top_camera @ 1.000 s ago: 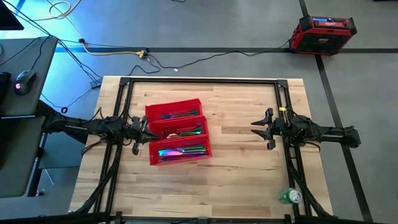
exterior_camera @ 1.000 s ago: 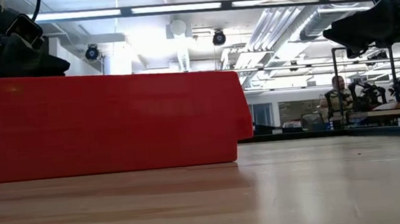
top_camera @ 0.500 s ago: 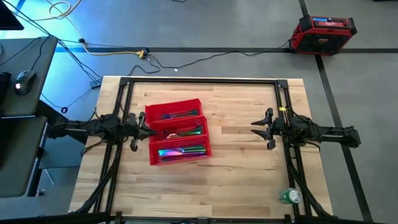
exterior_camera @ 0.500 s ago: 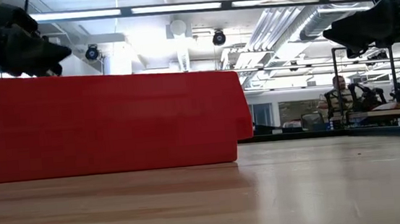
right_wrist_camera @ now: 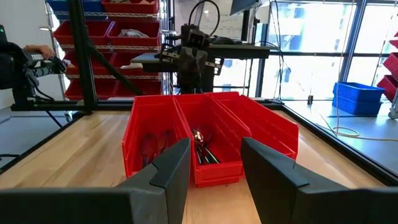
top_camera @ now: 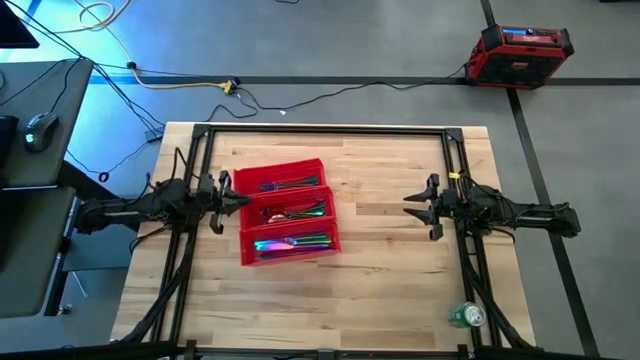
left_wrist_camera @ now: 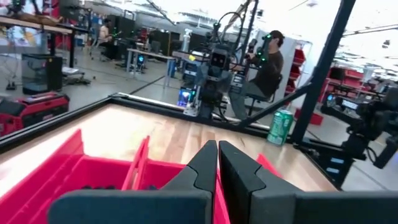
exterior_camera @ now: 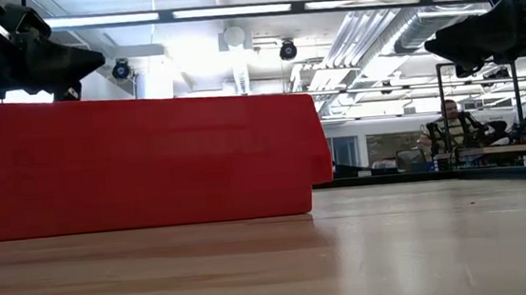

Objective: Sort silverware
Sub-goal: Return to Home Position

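The red three-compartment tray (top_camera: 246, 252) stands on the table's left half. The iridescent silverware lies inside it: purple-blue pieces in the far compartment (top_camera: 285, 184), gold-green ones in the middle (top_camera: 297, 212), multicoloured ones in the near compartment (top_camera: 292, 243). My left gripper (top_camera: 238, 200) is shut and empty. It hovers level just above the tray's left rim (left_wrist_camera: 140, 163), as the low view (exterior_camera: 84, 60) shows. My right gripper (top_camera: 408, 208) is open and empty. It hangs above the table to the right of the tray and faces it (right_wrist_camera: 214, 165).
A green can (top_camera: 465, 316) stands near the table's near right corner. Black frame rails (top_camera: 320, 130) run along the table's edges. Bare wood lies between the tray and the right gripper. A person (left_wrist_camera: 268, 61) sits beyond the table; a red toolbox (top_camera: 522, 45) is on the floor.
My left gripper has risen from the tray's rim and moved a little toward the table's far edge, its fingers levelling out. The tray and silverware have stayed put.
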Action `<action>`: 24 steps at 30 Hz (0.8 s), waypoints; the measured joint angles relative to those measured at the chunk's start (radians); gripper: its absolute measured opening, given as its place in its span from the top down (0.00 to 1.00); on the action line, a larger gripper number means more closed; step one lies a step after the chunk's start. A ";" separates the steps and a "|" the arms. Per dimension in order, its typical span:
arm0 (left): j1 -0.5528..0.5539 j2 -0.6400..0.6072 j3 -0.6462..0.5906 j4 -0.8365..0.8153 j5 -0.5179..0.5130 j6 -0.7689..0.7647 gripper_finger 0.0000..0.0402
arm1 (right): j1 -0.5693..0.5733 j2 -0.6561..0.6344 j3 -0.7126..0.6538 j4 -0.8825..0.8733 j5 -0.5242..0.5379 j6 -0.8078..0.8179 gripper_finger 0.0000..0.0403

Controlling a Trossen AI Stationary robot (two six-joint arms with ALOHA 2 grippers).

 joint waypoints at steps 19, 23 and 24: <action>0.050 0.002 0.000 -0.004 -0.001 0.000 1.00 | 0.000 0.002 0.000 0.000 -0.003 0.000 0.67; 0.050 0.002 0.000 -0.004 -0.001 0.000 1.00 | 0.000 0.002 0.000 0.000 -0.003 0.000 0.67; 0.050 0.002 0.000 -0.004 -0.001 0.000 1.00 | 0.000 0.002 0.000 0.000 -0.003 0.000 0.67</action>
